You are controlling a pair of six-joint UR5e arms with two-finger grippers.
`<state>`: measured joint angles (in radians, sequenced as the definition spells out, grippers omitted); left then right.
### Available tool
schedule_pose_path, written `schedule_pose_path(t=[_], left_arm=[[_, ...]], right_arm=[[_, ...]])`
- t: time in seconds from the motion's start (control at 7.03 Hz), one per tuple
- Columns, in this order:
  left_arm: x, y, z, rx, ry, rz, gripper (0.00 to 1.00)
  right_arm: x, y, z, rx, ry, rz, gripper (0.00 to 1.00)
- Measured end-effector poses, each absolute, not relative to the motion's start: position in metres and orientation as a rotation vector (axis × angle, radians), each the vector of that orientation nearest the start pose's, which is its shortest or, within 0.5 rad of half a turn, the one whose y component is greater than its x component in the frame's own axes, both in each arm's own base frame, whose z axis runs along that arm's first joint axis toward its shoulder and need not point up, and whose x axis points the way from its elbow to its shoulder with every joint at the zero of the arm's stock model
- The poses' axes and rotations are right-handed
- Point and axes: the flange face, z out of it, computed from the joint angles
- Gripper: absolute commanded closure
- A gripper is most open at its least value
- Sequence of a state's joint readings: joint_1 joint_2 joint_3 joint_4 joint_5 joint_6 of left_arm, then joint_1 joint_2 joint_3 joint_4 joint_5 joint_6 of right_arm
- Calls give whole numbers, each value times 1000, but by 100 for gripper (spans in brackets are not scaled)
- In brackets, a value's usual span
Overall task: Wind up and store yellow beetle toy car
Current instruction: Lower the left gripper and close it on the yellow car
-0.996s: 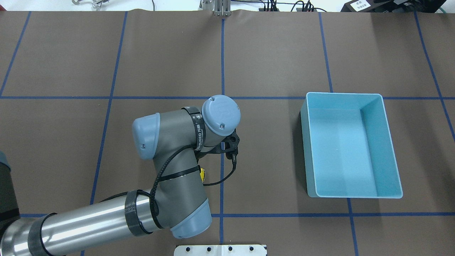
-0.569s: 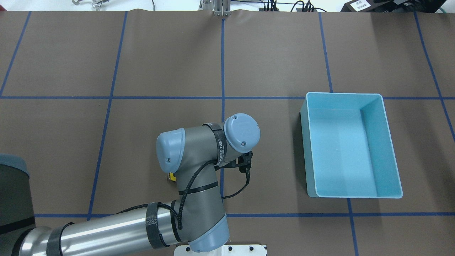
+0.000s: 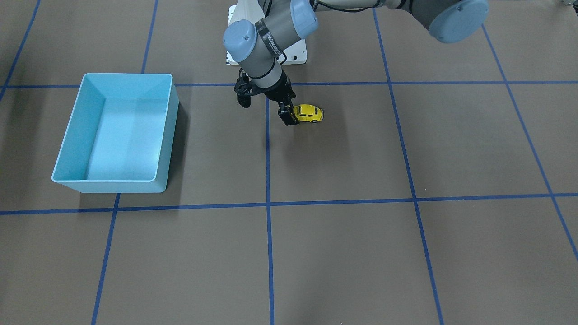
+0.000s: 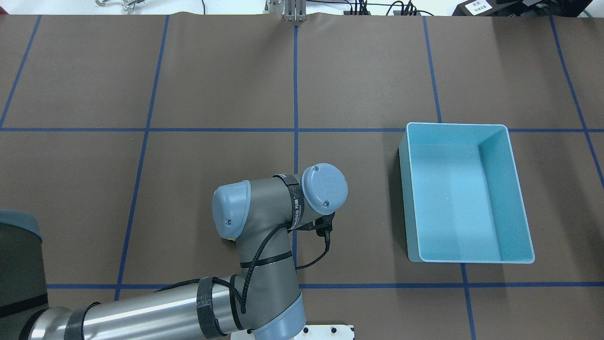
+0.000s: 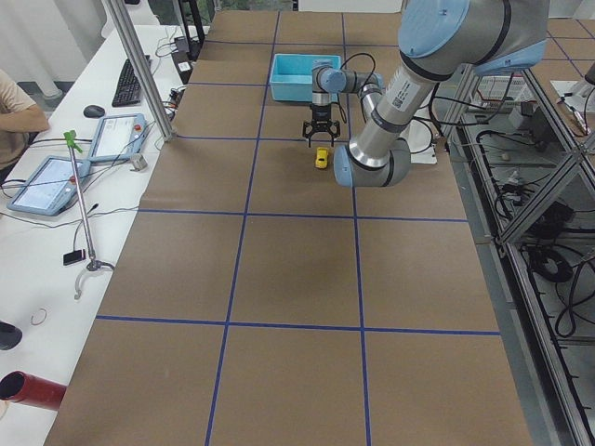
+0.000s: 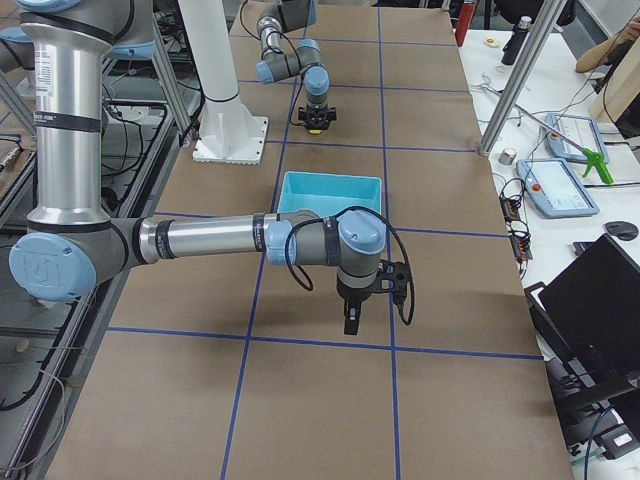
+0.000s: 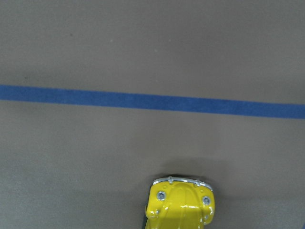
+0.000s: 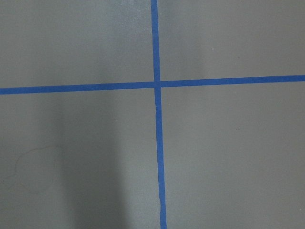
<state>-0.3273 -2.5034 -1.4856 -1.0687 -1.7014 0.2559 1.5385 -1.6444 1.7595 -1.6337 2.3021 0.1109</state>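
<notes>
1. In the front-facing view we found the yellow beetle toy car (image 3: 310,113) standing on its wheels on the desk (image 3: 361,253), near the middle. The overhead view hid nearly all of it beneath the left arm (image 4: 264,222).
2. The left gripper (image 3: 288,116) pointed down at the car's 9 o'clock end in the front-facing view, with a dark finger covering that end of the body. We could not tell whether it pinched the car or stood spread around it.
3. The left wrist camera showed one rounded end of the car, with its silvery bumper, poking in from 6 o'clock. A blue tape line (image 7: 152,102) crossed the desk at the car's 12 o'clock, apart from it.
4. The blue bin (image 3: 108,185) lay well apart at the car's 9 o'clock. The car was not in it, so we judged storing not yet done.
5. The right gripper (image 6: 350,322) hung over the desk far from the car, and we could not tell whether it was spread or closed.
6. We judged winding to be the step in hand, since a car on its wheels with the gripper at one end suits a pull-back stroke. It could equally have been the grasp for lifting.
7. In our view the next move called for a firm pinch across the car's sides. It also needed downward pressure so the wheels would bite, with the drag running along the car's length. The carry toward 9 o'clock would need the wheels off the desk, and the release should come only once the car was low inside the bin's walls.
</notes>
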Motion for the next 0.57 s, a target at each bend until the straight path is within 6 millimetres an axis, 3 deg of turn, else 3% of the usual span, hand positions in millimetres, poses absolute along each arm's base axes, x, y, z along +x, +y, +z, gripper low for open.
schedule_pose_path(t=[0.57], left_arm=[[656,-342,185,263,303,1516,2]], right_arm=[[54,-463,610,-1,-732,62,0]])
